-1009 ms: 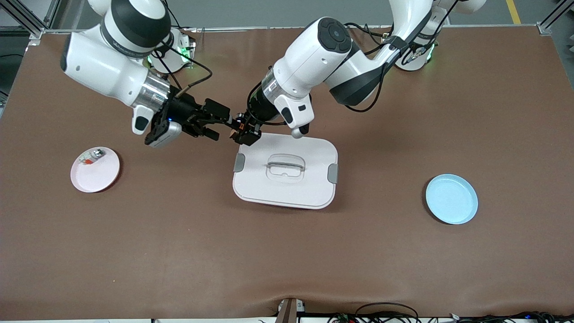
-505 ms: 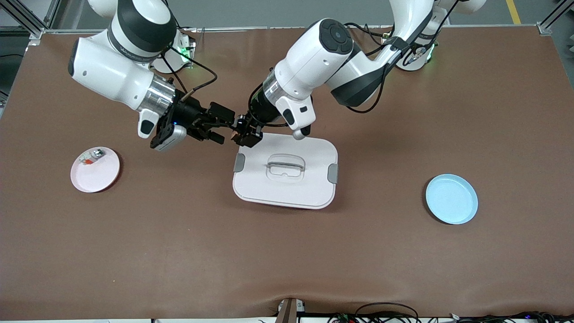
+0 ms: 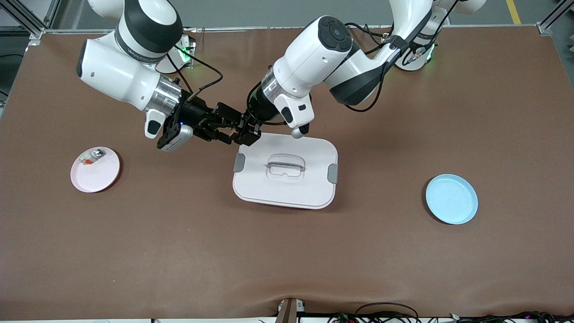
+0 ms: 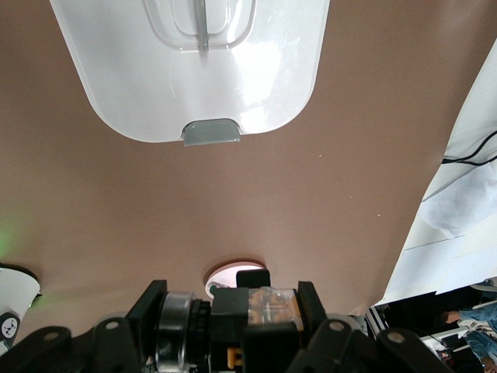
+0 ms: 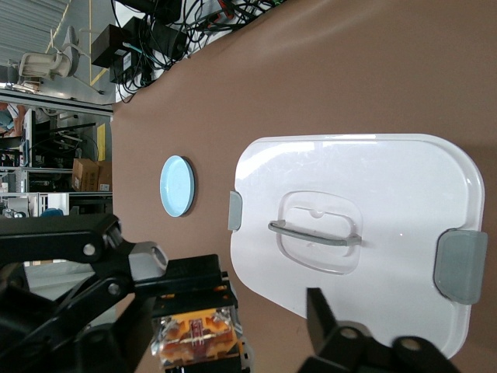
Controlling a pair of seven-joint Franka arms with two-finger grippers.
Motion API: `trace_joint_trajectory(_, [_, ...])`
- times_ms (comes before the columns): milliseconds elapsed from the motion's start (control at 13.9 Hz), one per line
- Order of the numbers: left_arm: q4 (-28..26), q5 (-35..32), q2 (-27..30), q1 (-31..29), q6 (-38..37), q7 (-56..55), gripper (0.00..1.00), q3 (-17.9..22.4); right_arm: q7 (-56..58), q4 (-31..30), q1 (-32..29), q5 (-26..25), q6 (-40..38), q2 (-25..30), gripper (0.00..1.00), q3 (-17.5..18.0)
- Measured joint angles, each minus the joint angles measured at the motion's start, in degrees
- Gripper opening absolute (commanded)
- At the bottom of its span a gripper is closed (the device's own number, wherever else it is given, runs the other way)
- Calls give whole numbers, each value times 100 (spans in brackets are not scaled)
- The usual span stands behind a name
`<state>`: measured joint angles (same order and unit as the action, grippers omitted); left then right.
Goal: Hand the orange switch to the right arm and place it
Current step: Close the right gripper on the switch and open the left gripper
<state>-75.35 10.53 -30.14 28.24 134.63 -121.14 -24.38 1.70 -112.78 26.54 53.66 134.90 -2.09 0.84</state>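
- Blue plate (image 3: 451,198): nearest the front camera, toward the left arm's end of the table; unmoved since the earlier frames.
- White lidded box (image 3: 285,172): mid-table, grey clips at both ends, handle on top; unchanged.
- Pink plate (image 3: 95,169): toward the right arm's end of the table; a whitish small part (image 3: 91,156) lies in it, as before.
- Left gripper (image 3: 245,133): over the table just beside the box's corner; clamped tight on the orange switch (image 4: 272,307). Same spot as a second ago.
- Orange switch: up in the air in the left gripper's fingers; also seen in the right wrist view (image 5: 196,332).
- Right gripper (image 3: 225,128): a second ago it stood a little apart from the left gripper; it has since moved in, and its fingers now reach either side of the switch. Fingers partway closed and narrowing; cannot tell whether they already grip the switch.
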Motion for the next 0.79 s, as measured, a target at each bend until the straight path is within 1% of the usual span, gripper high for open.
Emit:
trace_joint_trajectory(72, [-3, 0, -6, 2, 0, 0, 46, 0, 14, 33, 7, 31, -2, 1, 0, 3])
trace_joint_trajectory(360, [23, 0, -7, 0, 23, 0, 46, 0, 22, 139, 22, 78, -33, 1, 0, -7])
trace_joint_trajectory(432, [24, 0, -7, 0, 23, 0, 50, 0, 26, 141, 23, 78, -36, 0, 0, -8])
trace_joint_trajectory(505, [25, 0, -7, 0, 25, 1, 61, 0, 31, 143, 23, 78, -36, 0, 0, -9])
trace_joint_trajectory(577, [28, 0, -7, -1, 30, 24, 87, 0, 37, 149, 22, 78, -36, 0, 0, -11])
trace_joint_trajectory(649, [31, 0, -7, -2, 36, 94, 100, 0, 39, 155, 22, 79, -36, 0, 0, -13])
trace_joint_trajectory(793, [35, 0, -6, -1, 38, 254, 100, 0, 108, 158, 18, 79, -31, -3, 0, -40])
